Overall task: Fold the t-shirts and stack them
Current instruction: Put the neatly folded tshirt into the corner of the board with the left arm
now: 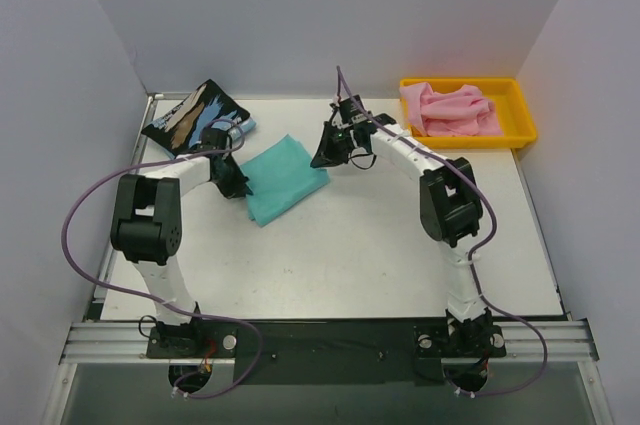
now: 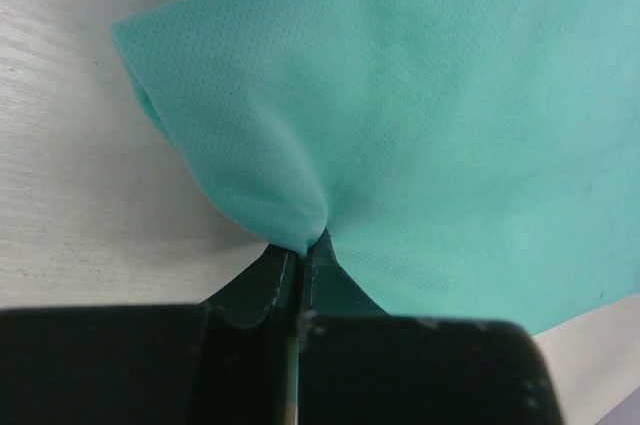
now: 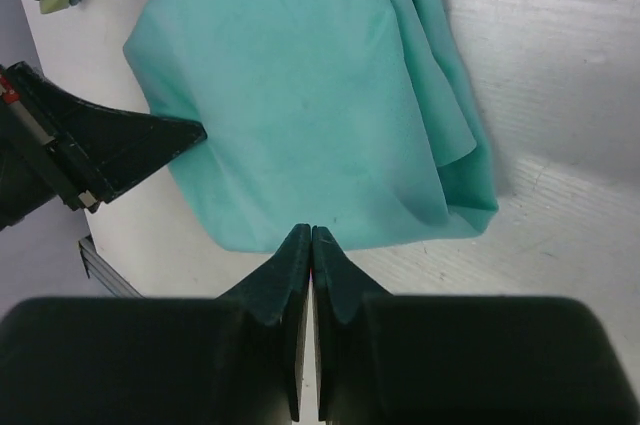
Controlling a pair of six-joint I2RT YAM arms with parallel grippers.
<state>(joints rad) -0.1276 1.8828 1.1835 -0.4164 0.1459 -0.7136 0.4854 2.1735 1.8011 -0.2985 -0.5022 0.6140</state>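
Grip should be confirmed before lifting: the teal t-shirt (image 1: 283, 177), left of the middle of the tabletop (image 1: 350, 255), is pinched in the closed left gripper (image 2: 300, 245), the right gripper (image 3: 305, 237) shut at its hem, catch unclear.

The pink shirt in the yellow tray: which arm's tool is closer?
Right. The right tool is at the corner of the green shirt nearest the pink shirt; the left tool pinches the green shirt's opposite side, farther away.
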